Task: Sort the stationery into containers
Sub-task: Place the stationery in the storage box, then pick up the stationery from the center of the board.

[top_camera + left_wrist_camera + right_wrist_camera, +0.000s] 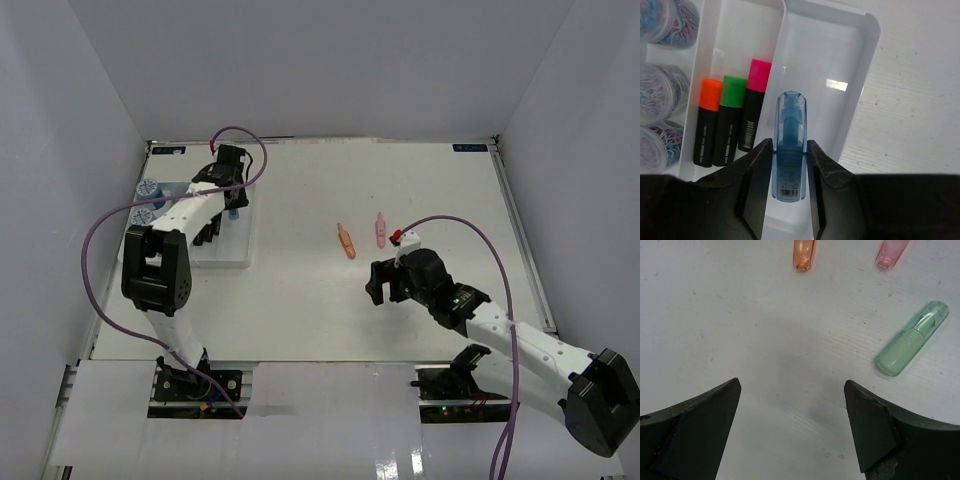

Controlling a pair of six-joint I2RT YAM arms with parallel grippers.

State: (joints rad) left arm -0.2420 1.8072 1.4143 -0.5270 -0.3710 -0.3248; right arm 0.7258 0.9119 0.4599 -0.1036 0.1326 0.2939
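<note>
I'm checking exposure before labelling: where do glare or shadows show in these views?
Left wrist: a bright rectangular glare patch on the white plastic tray floor, beyond the translucent blue marker. Right wrist: a grey shadow on the white table ahead of the open right gripper.

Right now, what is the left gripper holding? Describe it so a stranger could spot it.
Find the white divided tray on the left side of the table. Over its end compartment the left gripper is shut on a translucent pastel blue marker. Unlike the three black highlighters in the next compartment, it is see-through blue throughout.
</note>
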